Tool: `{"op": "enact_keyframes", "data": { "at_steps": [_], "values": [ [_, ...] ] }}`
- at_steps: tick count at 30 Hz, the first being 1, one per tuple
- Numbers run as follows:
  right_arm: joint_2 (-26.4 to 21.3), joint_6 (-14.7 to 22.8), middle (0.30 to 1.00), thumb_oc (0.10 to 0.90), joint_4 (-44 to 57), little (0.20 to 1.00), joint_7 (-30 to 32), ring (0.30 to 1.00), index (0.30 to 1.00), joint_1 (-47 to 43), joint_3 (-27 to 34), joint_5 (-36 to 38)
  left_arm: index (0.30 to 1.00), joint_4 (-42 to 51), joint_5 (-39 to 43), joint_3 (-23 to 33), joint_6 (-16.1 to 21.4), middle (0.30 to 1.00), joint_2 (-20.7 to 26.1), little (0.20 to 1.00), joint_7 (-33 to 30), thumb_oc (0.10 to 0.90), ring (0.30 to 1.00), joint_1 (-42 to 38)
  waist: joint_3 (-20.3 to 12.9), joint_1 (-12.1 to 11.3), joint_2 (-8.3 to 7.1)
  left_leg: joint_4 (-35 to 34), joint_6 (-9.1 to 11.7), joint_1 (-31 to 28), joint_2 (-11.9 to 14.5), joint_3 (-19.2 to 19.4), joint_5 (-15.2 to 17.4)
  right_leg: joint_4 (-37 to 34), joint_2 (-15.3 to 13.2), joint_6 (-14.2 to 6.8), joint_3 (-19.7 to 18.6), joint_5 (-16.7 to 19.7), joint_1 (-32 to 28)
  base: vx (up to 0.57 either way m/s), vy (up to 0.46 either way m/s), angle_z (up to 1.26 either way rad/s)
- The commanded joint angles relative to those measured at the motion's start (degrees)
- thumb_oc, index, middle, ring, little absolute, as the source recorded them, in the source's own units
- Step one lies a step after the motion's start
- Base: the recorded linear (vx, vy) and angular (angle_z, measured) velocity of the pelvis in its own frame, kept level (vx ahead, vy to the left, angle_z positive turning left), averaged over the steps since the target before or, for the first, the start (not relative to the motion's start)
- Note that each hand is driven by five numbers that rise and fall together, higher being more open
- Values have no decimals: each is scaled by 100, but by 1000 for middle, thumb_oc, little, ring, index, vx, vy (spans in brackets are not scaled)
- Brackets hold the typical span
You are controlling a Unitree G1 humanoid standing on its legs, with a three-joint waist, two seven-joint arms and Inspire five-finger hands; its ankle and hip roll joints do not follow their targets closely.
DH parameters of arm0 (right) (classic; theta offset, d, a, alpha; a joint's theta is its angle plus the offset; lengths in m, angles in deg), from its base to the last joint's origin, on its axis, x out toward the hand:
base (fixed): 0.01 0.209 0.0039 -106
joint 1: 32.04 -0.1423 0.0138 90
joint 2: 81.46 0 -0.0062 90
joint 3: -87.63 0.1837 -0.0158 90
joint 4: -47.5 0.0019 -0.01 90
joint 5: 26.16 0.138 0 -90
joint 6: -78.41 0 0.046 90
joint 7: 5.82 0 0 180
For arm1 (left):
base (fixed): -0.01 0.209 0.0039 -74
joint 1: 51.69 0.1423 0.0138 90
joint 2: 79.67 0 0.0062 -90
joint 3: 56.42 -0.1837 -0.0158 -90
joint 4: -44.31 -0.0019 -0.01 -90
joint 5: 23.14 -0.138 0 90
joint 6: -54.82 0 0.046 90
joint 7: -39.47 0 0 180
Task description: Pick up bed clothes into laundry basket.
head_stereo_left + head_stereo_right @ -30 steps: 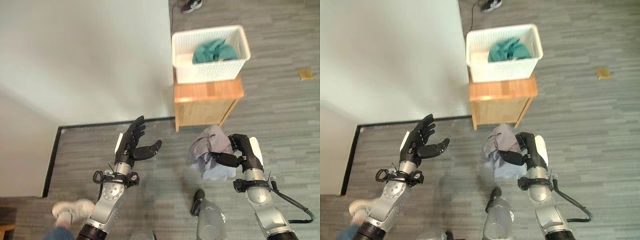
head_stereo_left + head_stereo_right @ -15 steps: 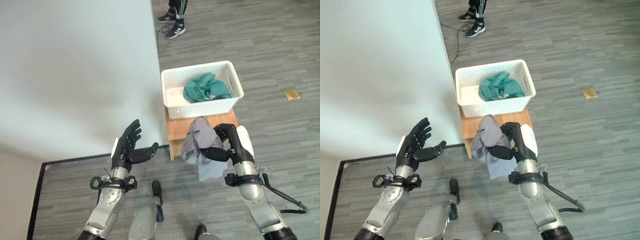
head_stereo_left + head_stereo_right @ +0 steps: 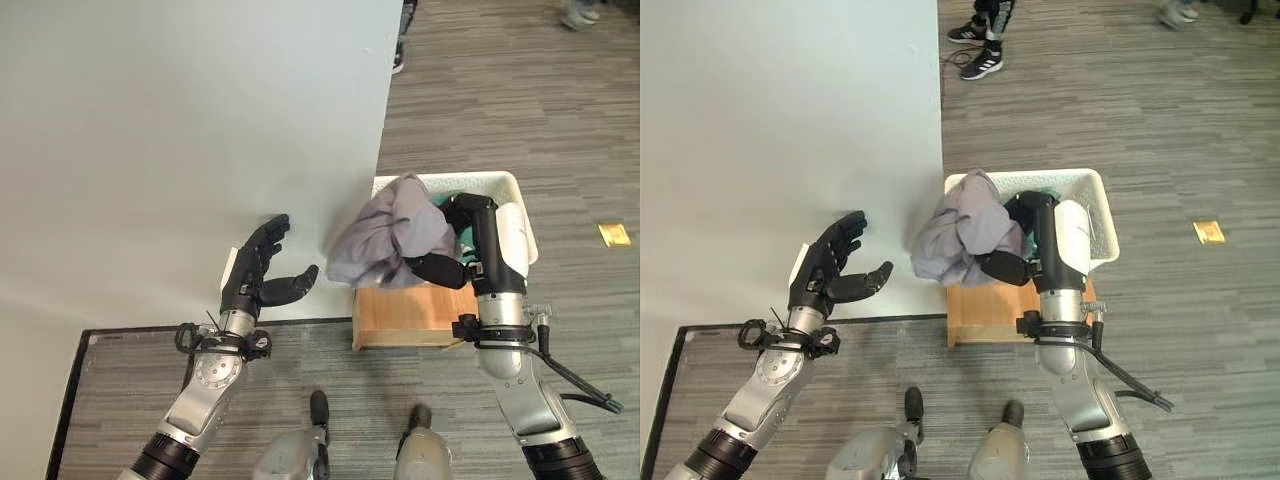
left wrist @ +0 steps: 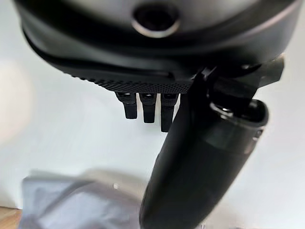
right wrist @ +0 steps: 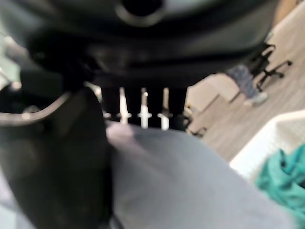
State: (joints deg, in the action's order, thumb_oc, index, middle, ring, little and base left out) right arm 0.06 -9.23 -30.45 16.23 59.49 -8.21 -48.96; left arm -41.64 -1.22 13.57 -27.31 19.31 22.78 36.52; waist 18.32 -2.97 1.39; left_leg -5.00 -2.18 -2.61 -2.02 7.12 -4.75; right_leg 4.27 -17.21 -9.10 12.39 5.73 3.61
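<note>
Left eye: right hand is clutching crumpled grey-lilac cloth garment, fingers curled round it, over white plastic lattice laundry basket on small wooden stand. Right eye: left hand is hovering w/ fingers spread, empty. Right wrist: teal cloth is lying in basket.

A crumpled pale grey cloth garment hangs bunched over the near left rim of the white perforated plastic laundry basket, in which a teal cloth lies.
</note>
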Motion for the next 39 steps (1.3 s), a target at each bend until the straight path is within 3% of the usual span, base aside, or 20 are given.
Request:
{"op": "enact_keyframes", "data": {
  "at_steps": [1,4,9,12,18,20,23,26,30,39],
  "values": [
    [-122,602,300,400,985,300,338,300,300,-672,432,18,900,446,-251,-9,586,900,-409,900,248,800,900,-361,-759,96,253,152,389,-119,723,379,431,-269,301,-287,228,-638,-913,95,-100,-19],
    [-217,625,300,400,1064,300,384,300,300,-844,457,21,900,464,-77,-7,595,900,-448,900,379,800,900,-160,-860,26,260,120,498,-118,812,318,362,-665,374,-245,341,-628,-1167,43,-113,-38],
    [-802,429,300,400,549,300,376,300,300,-1591,286,-121,900,437,105,21,562,900,-494,900,457,800,900,-17,-990,-106,286,87,648,-162,964,327,311,-927,426,-250,452,-641,-1366,27,-79,-11],
    [-1322,52,300,400,-305,300,274,300,300,-1995,152,-246,900,273,222,60,516,900,-507,900,476,800,900,-25,-1065,-187,239,50,739,-208,1073,349,269,-927,498,-227,512,-697,-1428,28,-67,-2],
    [-1648,-208,300,400,-1066,300,233,300,300,-2423,-35,-249,900,108,312,0,488,900,-529,900,467,800,900,-165,-1085,-222,212,31,789,-223,1136,325,258,-927,548,-202,575,-707,-1447,28,-46,6],
    [-1819,-391,300,400,-1641,300,173,300,300,-2951,-332,-245,900,12,339,-29,469,900,-519,900,453,800,900,-263,-1057,-258,205,27,805,-195,1151,327,243,-927,567,-198,582,-694,-1397,13,-13,2],
    [-1819,-390,300,400,-1646,300,174,300,300,-2958,-337,-245,900,11,339,-25,469,900,-521,900,454,800,900,-263,-1055,-255,207,27,805,-195,1151,327,243,-927,567,-198,582,-694,-1397,0,0,0],
    [-1970,-719,300,400,-2454,300,169,300,300,-3740,-707,-530,900,112,464,84,496,900,-394,900,625,800,900,-114,-907,-376,222,0,840,26,1166,282,179,-927,552,-203,632,-637,-1190,-16,-30,-1],
    [-2173,-858,300,400,-3058,300,309,300,300,-4504,-959,-480,900,137,611,120,526,900,-302,900,711,800,900,8,-709,-443,285,0,864,254,1152,238,109,-927,519,-220,683,-583,-984,-40,10,5],
    [-2430,-908,300,400,-3314,300,543,300,300,-5267,-1136,-455,900,10,732,230,601,900,-315,900,785,800,900,76,-406,-574,333,0,884,834,1114,106,-44,-927,443,-248,740,-478,-496,-52,22,5]
  ]
}}
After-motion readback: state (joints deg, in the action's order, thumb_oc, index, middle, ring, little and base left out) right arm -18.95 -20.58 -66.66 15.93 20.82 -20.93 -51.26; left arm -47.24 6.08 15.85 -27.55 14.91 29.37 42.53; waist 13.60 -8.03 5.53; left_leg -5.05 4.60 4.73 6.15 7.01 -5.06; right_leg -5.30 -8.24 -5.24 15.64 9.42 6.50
